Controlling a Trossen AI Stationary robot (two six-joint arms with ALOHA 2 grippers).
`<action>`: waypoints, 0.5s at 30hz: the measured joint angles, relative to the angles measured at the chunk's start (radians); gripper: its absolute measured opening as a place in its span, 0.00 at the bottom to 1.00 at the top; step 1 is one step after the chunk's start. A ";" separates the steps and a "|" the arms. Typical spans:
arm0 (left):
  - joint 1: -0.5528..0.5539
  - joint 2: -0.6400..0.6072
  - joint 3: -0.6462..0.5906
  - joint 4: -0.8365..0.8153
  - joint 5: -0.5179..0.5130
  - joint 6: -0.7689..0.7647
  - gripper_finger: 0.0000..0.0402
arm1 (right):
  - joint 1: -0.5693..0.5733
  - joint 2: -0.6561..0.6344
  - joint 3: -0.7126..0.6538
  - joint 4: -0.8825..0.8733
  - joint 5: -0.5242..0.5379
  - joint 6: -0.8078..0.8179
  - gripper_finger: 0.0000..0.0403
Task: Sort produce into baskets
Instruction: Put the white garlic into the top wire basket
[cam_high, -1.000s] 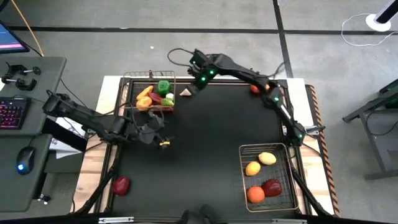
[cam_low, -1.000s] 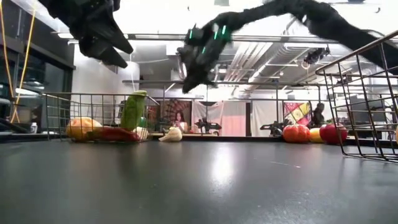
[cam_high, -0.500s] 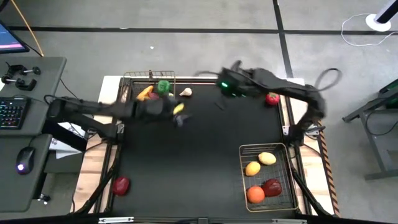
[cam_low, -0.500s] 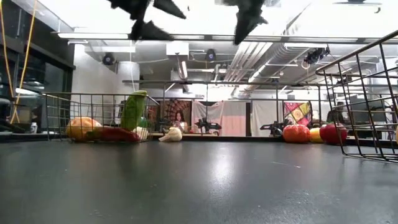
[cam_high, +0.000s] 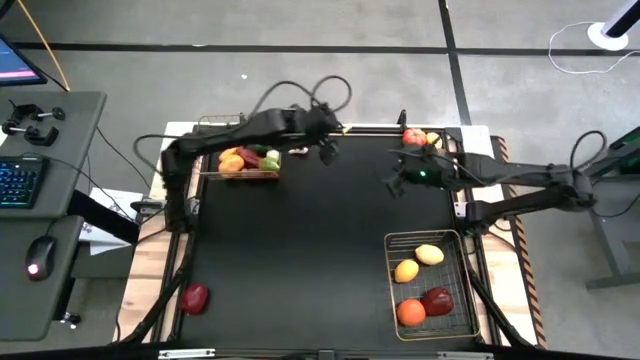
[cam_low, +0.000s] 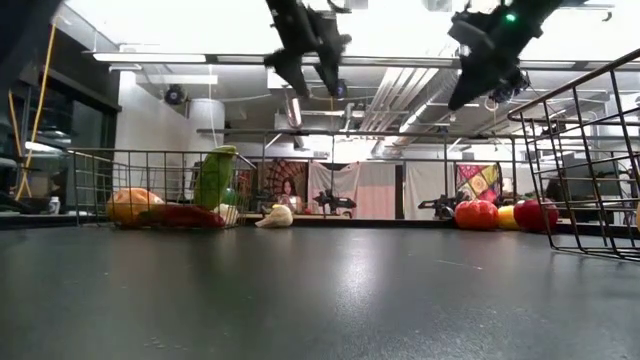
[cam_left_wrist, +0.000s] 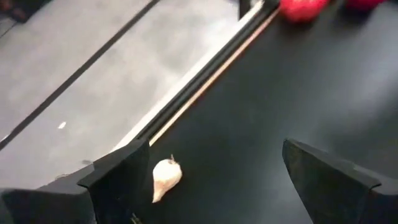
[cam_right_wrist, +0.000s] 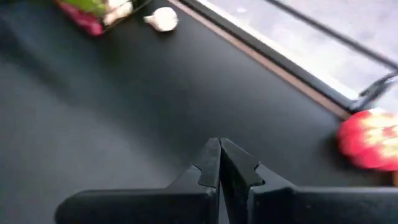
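My left gripper (cam_high: 325, 150) hangs open above the table's far edge, just right of the smaller basket (cam_high: 240, 120), which holds orange, green and dark-red produce (cam_high: 250, 158). White garlic (cam_left_wrist: 165, 178) lies on the table below it, close beside one finger and untouched. My right gripper (cam_high: 393, 182) is shut and holds nothing, in the air over the far right part of the table. A red apple (cam_high: 413, 137) and a yellow piece (cam_high: 432, 138) rest at the far right edge. The larger basket (cam_high: 388, 270) holds lemons, an orange and a dark-red piece.
A lone dark-red piece (cam_high: 193, 297) lies near the front left corner. The middle of the black tabletop (cam_high: 300, 250) is bare. A desk with keyboard and mouse (cam_high: 35, 255) stands left of the table. In the low view both grippers hang high above the surface.
My left gripper has risen and swung from the table's left middle toward the far edge and right, passing the smaller basket, staying open. My right gripper has drawn back from beside the garlic toward the table's right and near side, staying shut.
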 joint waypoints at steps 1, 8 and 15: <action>0.004 0.034 0.015 -0.014 -0.007 0.001 0.89 | 0.000 -0.024 -0.036 0.029 -0.022 0.010 0.00; 0.054 0.214 0.028 -0.030 -0.028 0.038 0.89 | 0.000 -0.111 -0.197 0.160 -0.115 0.095 0.00; 0.123 0.256 0.030 -0.048 -0.026 0.016 0.88 | 0.000 -0.113 -0.235 0.264 -0.118 0.116 0.00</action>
